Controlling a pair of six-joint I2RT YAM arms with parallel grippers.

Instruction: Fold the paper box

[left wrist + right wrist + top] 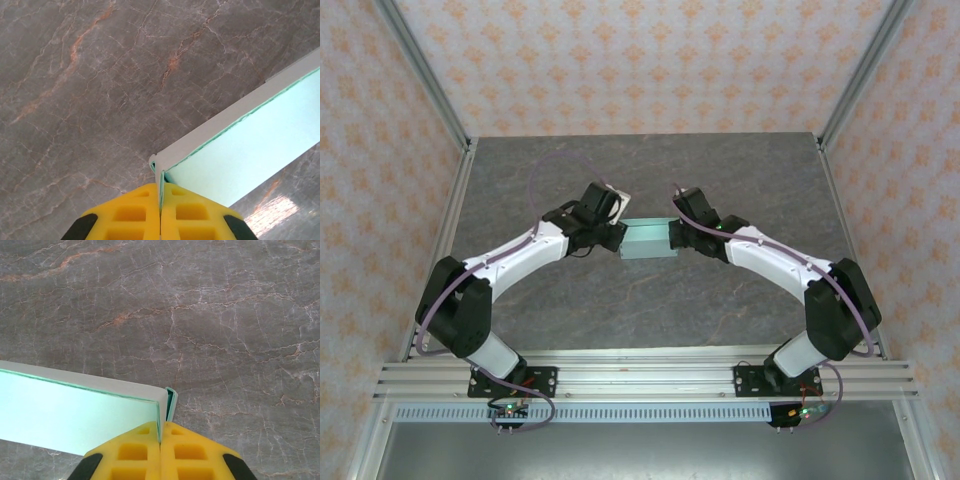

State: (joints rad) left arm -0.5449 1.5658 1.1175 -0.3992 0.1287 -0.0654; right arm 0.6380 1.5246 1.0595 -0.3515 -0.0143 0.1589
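The paper box is a pale mint-blue card shape with raised walls, held between the two arms at the middle of the table. My left gripper is shut on its left end wall; in the left wrist view the yellow fingers pinch the thin card edge of the paper box at my left gripper. My right gripper is shut on the right end wall. In the right wrist view my right gripper clamps the card of the paper box beside a folded tab.
The grey marble table lies bare around the box. Patterned walls and metal frame posts close in the sides and back. A small white piece sits just behind the left wrist.
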